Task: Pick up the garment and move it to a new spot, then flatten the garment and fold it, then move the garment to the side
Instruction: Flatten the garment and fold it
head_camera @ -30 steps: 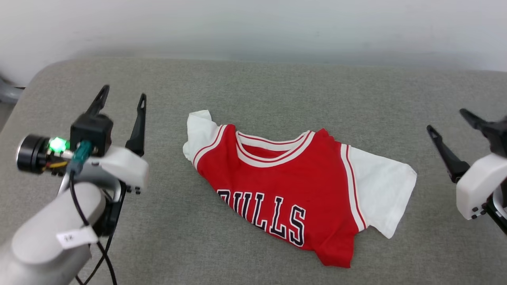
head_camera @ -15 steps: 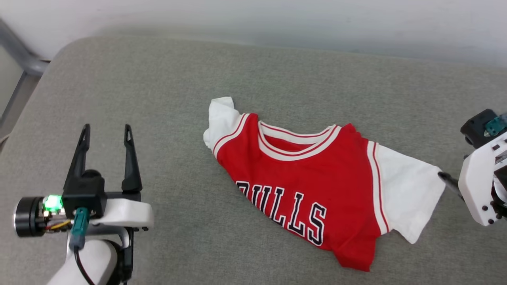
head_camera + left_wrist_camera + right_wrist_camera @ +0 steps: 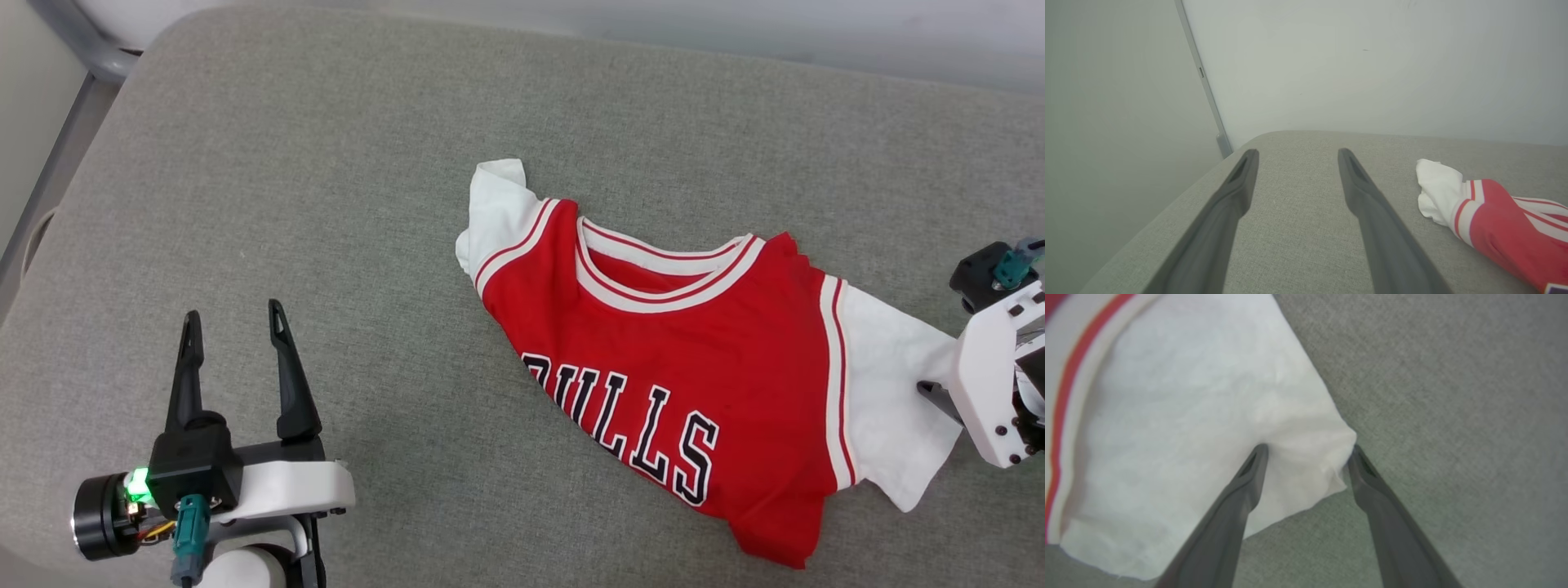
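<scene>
Garment [image 3: 694, 367] lies rumpled on grey table [image 3: 326, 204]: soft & limp, it'll sag. Your right gripper [image 3: 1308, 448], fingers apart, straddles white sleeve [image 3: 1188, 416] corner; pinch there. Left gripper [image 3: 235, 310] apart too, well clear.

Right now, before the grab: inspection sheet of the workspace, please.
Surface: grey padded top, rounded far-left corner.
Job's things: garment lying front up, skewed, hem tucked out of sight.
Clutter: nothing seen.
Tools: left tool open, holding nothing, well apart from the garment. Right tool open, its tips straddling a corner of the white sleeve.
Cables: teal plug with dark lead at the left wrist; second teal plug at the right wrist.
Surroundings: pale wall; grey metal post beyond the far-left corner.
</scene>
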Controlling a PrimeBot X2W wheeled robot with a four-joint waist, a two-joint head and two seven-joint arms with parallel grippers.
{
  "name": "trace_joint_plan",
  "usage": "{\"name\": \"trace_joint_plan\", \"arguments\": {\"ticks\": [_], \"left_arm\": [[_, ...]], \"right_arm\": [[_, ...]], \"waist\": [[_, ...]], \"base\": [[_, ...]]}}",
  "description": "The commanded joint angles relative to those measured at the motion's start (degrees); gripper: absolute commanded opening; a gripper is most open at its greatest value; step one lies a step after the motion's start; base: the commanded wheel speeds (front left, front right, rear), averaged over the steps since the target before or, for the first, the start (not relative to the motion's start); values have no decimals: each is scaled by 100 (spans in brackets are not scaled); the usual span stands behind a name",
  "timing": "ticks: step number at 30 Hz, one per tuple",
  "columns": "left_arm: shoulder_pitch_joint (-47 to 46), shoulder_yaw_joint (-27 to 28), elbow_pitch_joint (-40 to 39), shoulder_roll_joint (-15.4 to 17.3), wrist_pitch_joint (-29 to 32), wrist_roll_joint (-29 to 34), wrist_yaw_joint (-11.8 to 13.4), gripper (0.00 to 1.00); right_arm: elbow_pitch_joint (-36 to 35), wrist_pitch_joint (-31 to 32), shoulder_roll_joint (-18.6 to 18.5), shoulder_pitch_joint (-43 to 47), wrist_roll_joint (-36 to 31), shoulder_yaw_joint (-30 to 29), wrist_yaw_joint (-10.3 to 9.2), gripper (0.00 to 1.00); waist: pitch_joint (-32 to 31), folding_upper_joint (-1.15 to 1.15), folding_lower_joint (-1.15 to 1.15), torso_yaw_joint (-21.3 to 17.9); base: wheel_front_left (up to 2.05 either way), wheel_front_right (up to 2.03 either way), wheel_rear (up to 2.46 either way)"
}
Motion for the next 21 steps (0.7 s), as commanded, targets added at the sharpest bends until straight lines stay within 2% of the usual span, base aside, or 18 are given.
{"name": "trace_joint_plan", "arguments": {"ticks": [1, 6, 7, 14, 21], "left_arm": [[86, 125, -14, -159, -13, 109, -93, 100], [172, 460, 50, -526, -14, 377, -413, 100], [172, 638, 106, -639, -14, 509, -600, 100], [203, 887, 232, -765, -14, 762, -919, 100], [393, 1071, 290, -850, -14, 894, -1083, 100]], "right_arm": [[170, -55, 102, 19, 56, 141, -8, 100], [454, -231, 267, 129, 265, 359, -5, 100], [497, -418, 253, 43, 304, 431, -5, 0], [369, -1194, 7, -192, 368, 260, -9, 0], [65, -1909, -280, 238, 529, -218, -9, 0]], "waist": [[89, 0, 0, 56], [149, 0, 0, 68], [128, 0, 0, 23], [-101, 0, 0, -174], [-435, 0, 0, -403]], "base": [[0, 0, 0], [0, 0, 0], [0, 0, 0], [0, 0, 0], [0, 0, 0]]}}
